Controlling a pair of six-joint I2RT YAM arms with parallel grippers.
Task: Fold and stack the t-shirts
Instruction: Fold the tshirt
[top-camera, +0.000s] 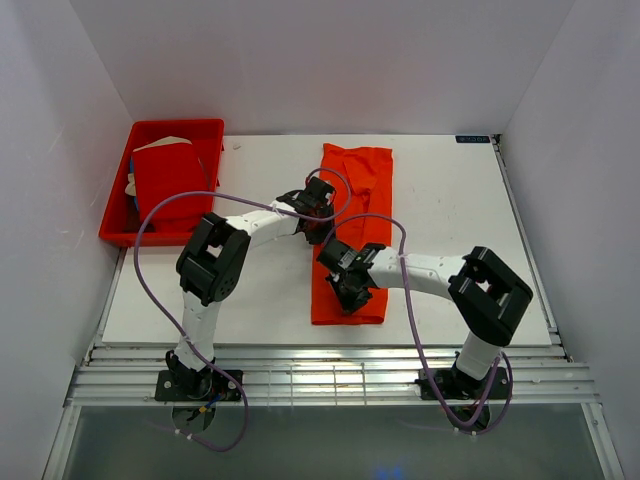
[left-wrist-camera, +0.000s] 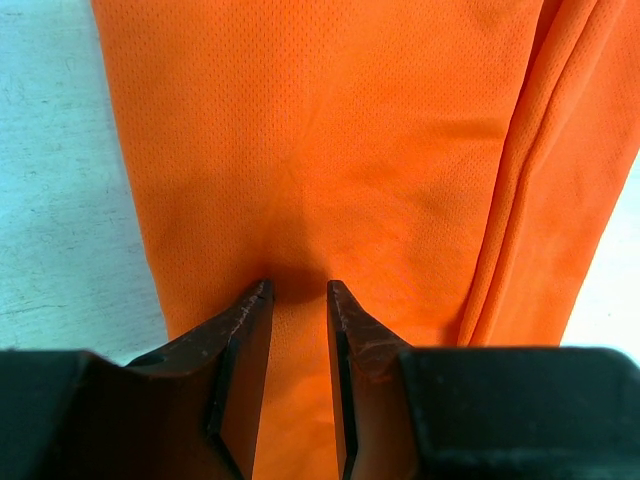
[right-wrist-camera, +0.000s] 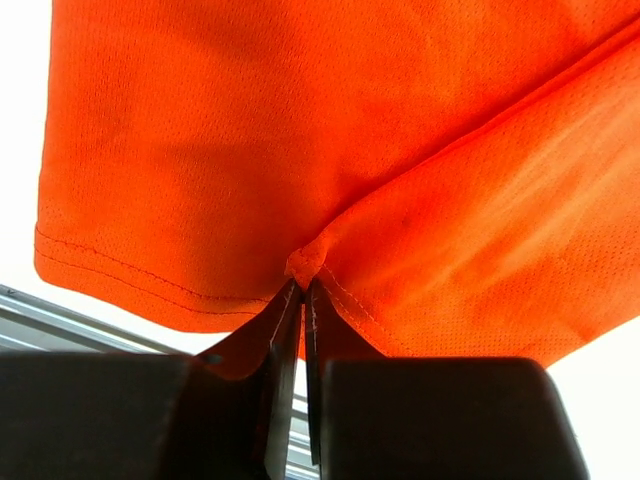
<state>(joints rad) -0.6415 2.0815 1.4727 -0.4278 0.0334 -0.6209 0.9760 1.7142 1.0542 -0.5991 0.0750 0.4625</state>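
One small pinch of hem is all my right jaws are clamped on, my left jaws standing apart over the orange shirt (top-camera: 358, 175) lying folded long down the middle of the bench (top-camera: 450, 215), so I judge a lift could slip free or drag the fold crooked.

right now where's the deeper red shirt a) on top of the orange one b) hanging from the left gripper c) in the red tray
c: the red shirt lies inside the red tray, well apart from the orange shirt.
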